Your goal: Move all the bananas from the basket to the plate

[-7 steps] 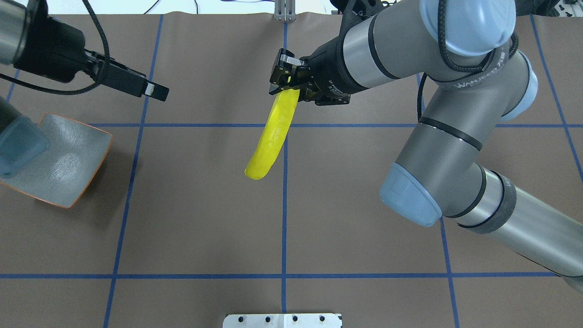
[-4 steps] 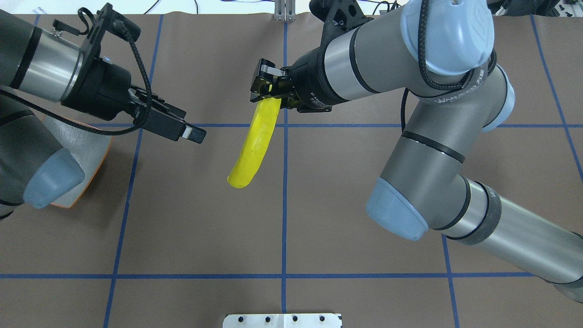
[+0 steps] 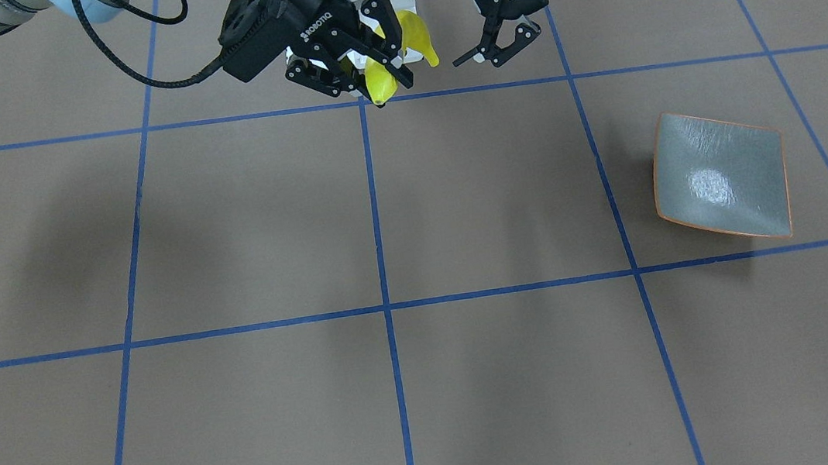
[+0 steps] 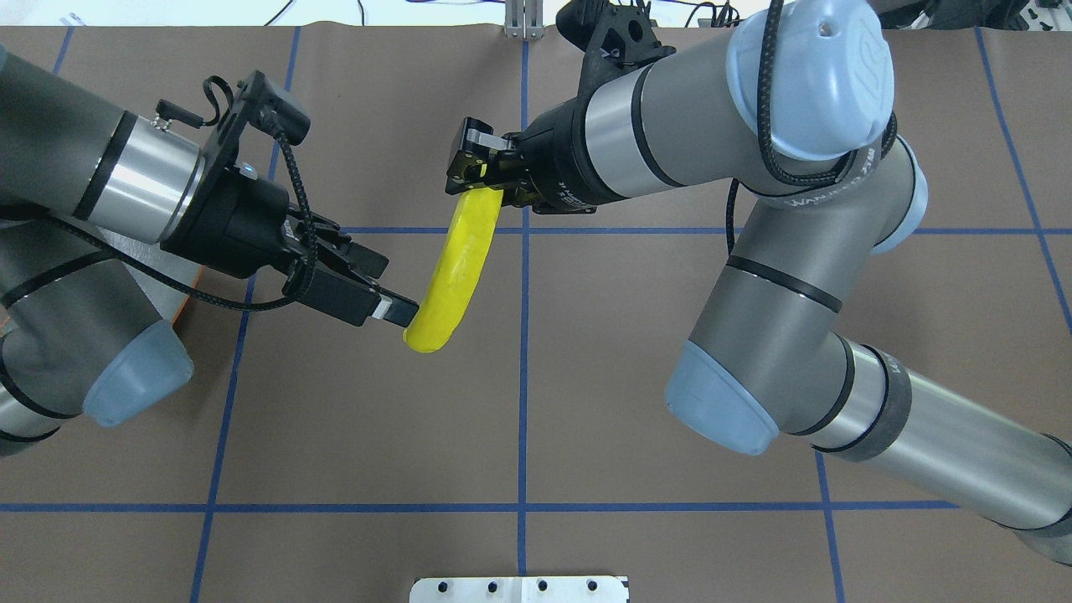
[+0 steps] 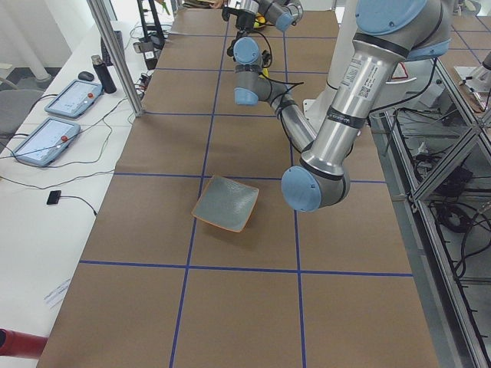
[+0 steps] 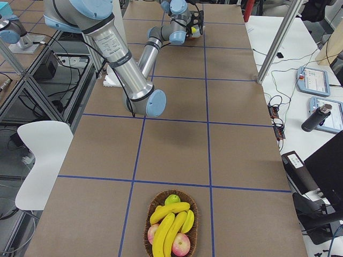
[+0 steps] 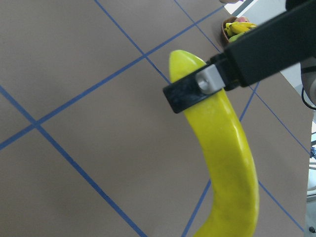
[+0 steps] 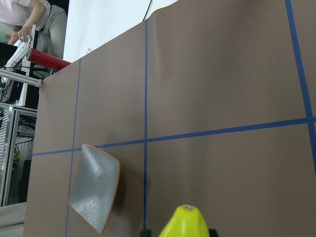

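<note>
Banana [image 4: 456, 260] first: glossy and smooth-skinned, probably light and fairly stiff, so it may slip at the tapered tips. The thicker middle looks the safer hold. It hangs over the table [image 4: 586, 377] centre, running from 12 toward 7 o'clock in the overhead view. Right jaws are clamped on its upper end. Left jaws stand wide apart at its lower tip, not yet gripping it. The plate [image 3: 719, 174] sits bare at 9 o'clock. More bananas [image 6: 171, 230] lie in the basket [image 6: 158, 196] at 3 o'clock.
</note>
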### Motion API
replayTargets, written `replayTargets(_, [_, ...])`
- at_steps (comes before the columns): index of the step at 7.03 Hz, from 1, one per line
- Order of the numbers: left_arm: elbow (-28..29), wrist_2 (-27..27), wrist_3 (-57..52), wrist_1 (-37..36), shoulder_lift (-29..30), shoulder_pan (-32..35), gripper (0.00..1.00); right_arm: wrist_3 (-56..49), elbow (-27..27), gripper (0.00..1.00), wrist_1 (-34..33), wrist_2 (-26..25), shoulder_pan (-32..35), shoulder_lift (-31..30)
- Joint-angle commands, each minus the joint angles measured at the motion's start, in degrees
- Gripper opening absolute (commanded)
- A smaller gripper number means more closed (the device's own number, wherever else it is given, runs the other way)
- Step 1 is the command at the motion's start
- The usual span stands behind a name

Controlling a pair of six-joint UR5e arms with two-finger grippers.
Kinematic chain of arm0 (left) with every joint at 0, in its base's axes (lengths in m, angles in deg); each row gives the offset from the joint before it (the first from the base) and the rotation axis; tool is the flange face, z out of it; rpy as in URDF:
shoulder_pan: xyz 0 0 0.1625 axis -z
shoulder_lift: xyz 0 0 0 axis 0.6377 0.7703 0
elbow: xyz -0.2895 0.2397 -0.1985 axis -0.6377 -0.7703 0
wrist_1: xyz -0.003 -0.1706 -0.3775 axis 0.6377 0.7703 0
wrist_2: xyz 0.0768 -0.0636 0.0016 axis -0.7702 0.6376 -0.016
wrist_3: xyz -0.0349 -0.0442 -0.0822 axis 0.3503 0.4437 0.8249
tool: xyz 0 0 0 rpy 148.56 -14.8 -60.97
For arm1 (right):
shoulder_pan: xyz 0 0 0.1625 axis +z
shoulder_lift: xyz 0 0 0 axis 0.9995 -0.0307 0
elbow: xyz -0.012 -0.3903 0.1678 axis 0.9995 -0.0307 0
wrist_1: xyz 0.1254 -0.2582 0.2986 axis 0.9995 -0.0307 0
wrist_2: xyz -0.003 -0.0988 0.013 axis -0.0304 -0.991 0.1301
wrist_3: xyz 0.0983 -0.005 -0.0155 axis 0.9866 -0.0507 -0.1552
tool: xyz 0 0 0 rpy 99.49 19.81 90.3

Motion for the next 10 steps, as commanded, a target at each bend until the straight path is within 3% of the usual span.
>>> replayTargets(1, [0.1, 0.0, 0.1, 0.1, 0.6, -0.9, 1.00, 0.2, 0.2, 0.00, 1.3, -2.0, -1.8, 0.0])
replayTargets(7, [0.0, 0.0, 0.1, 0.1, 1.0, -3.9, 0.98, 0.3, 0.4, 0.00, 2.3, -2.4, -2.4, 0.2])
replayTargets(8, [0.0, 0.0, 0.1, 0.1, 1.0, -4.3, 0.84, 0.3, 0.5, 0.00, 2.2, -2.6, -2.4, 0.3])
replayTargets(9, [0.2, -0.1, 0.1, 0.1, 1.9, -4.4, 0.56, 0.3, 0.4, 0.00, 2.2, -2.7, -2.5, 0.3])
replayTargets(10, [0.4, -0.2, 0.1, 0.1, 2.4, -4.4, 0.19, 0.2, 0.5, 0.00, 2.2, -2.7, -2.5, 0.3])
